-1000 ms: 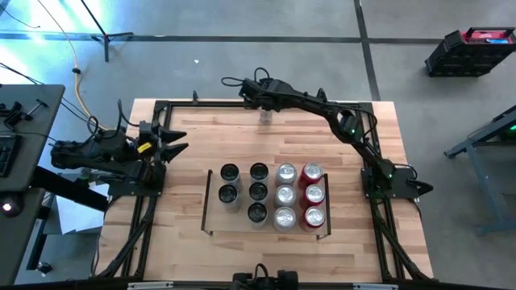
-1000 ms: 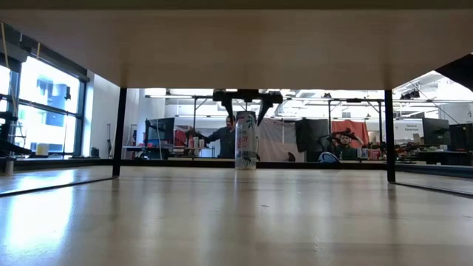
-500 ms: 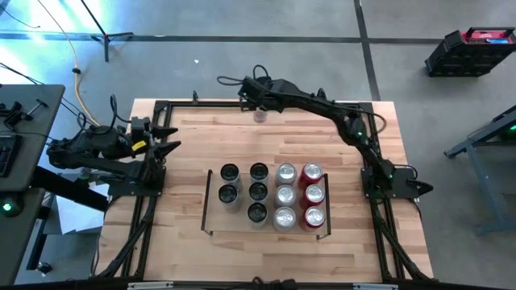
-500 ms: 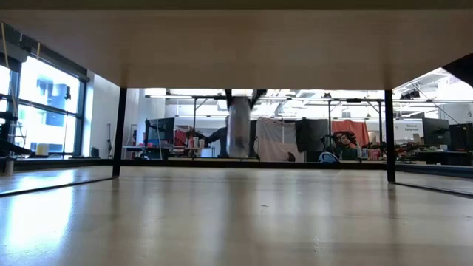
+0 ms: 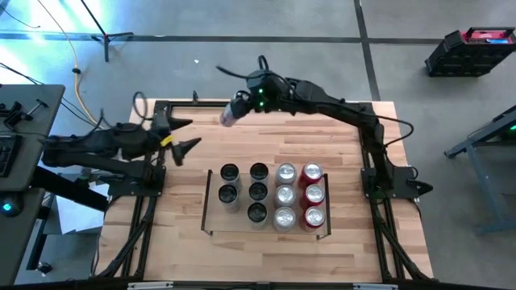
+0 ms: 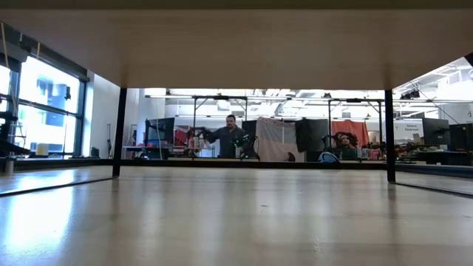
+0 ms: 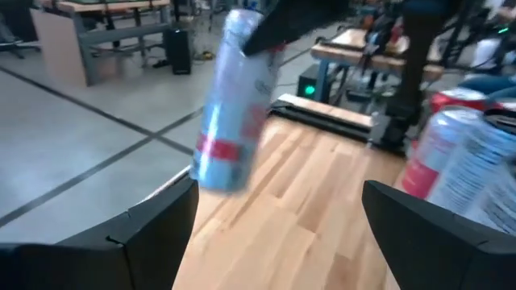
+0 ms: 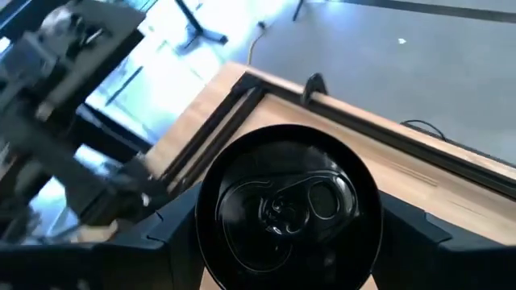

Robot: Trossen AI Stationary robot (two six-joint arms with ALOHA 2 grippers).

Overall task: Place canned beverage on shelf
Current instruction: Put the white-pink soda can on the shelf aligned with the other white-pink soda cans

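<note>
Above the table's far edge, the right gripper (image 5: 242, 105) pinched a tilted can (image 5: 232, 113); a clean handover needed the spread left gripper (image 5: 184, 135) squarely around its body.

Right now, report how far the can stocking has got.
Done: eleven cans stand in the shelf, with one slot free in its left column. In hand: the right tool holds a can tilted above the table's far edge, while the left tool, open and empty, points toward it. Left: set this can in the free slot.
</note>
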